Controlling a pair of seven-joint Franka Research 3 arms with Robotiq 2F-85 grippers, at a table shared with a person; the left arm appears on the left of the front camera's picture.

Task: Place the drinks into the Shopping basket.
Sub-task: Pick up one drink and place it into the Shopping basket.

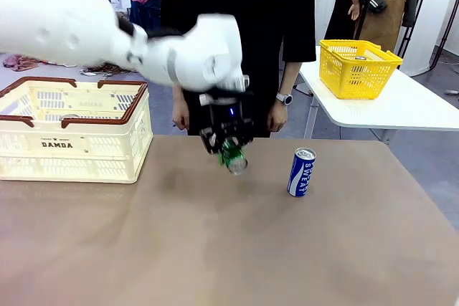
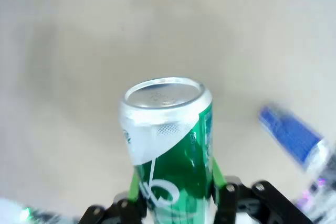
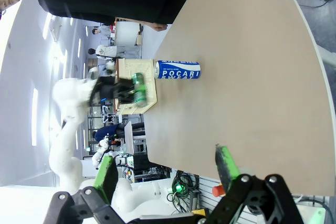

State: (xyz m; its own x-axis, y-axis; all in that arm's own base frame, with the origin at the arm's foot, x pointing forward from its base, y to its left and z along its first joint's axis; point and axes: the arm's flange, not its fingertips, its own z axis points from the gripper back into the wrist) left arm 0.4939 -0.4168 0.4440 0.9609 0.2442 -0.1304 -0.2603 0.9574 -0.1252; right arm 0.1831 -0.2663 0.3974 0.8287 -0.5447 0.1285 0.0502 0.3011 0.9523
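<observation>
Reaching over table (image 1: 215, 249) middle, left arm (image 1: 179, 55) points down, jaws clamping green can (image 1: 234, 157), seemingly tilted; right jaws spread.

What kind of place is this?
Probably a robotics lab staged like a shop: the left gripper holds a green can over a plain table, with a cream basket and a blue can on it.

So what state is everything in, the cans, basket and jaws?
green can: held off the table, tilted.
blue can: upright on the table.
Shopping basket: on the table, contents unclear.
left gripper: jaws shut on the green can.
right gripper: jaws open, empty.
</observation>
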